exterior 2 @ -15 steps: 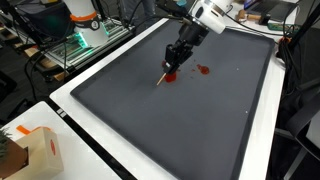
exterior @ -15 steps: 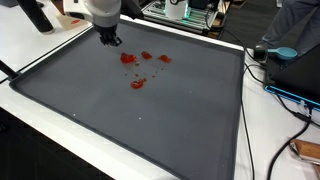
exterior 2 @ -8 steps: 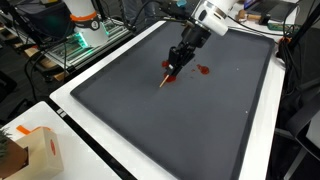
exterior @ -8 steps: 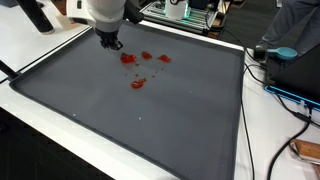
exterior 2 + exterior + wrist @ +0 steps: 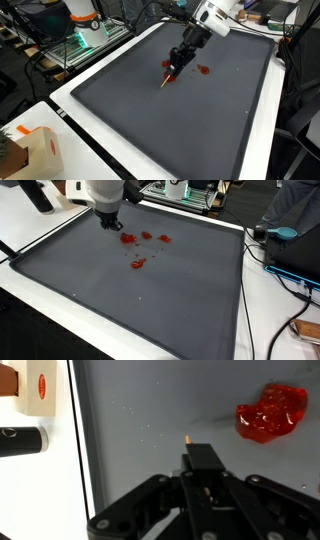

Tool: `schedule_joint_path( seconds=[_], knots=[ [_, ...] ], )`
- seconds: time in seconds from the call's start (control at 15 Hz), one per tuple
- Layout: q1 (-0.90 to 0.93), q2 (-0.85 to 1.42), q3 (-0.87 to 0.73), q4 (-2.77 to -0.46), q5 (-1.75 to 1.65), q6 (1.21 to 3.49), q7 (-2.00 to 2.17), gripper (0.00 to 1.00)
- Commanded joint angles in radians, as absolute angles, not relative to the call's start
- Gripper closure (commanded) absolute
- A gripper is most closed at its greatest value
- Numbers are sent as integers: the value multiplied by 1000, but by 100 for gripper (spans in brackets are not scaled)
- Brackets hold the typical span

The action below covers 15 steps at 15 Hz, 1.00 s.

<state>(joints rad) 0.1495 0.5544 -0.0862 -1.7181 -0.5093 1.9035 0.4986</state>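
Note:
My gripper (image 5: pixel 111 223) (image 5: pixel 177 64) hangs over the far part of a dark grey mat (image 5: pixel 150 300) (image 5: pixel 150 120). It is shut on a thin wooden stick (image 5: pixel 166 78) that points down at the mat. In the wrist view the stick's tip (image 5: pixel 189 435) shows just past the closed fingers (image 5: pixel 203 458). Several red blobs (image 5: pixel 138 263) (image 5: pixel 203 70) lie on the mat beside the gripper. The wrist view shows one red blob (image 5: pixel 272 412) to the right of the stick's tip. Whether the tip touches the mat cannot be told.
The mat lies on a white table (image 5: pixel 40 225) (image 5: pixel 90 130). A tan box with a red label (image 5: pixel 30 385) (image 5: pixel 35 150) and a black cylinder (image 5: pixel 20 440) sit beyond the mat's edge. Cables and a blue object (image 5: pixel 280 235) lie at the side.
The gripper with the stick has shifted only very slightly over the mat. The red blobs have not moved.

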Motion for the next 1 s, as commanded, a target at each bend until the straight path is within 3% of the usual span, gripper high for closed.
schedule_joint_path(
  seconds=[0.0, 0.93],
  knots=[
    [126, 546, -74, -1707, -447, 1917, 426, 97],
    [-2, 384, -27, -1728, -85, 1926, 69, 97]
  ],
)
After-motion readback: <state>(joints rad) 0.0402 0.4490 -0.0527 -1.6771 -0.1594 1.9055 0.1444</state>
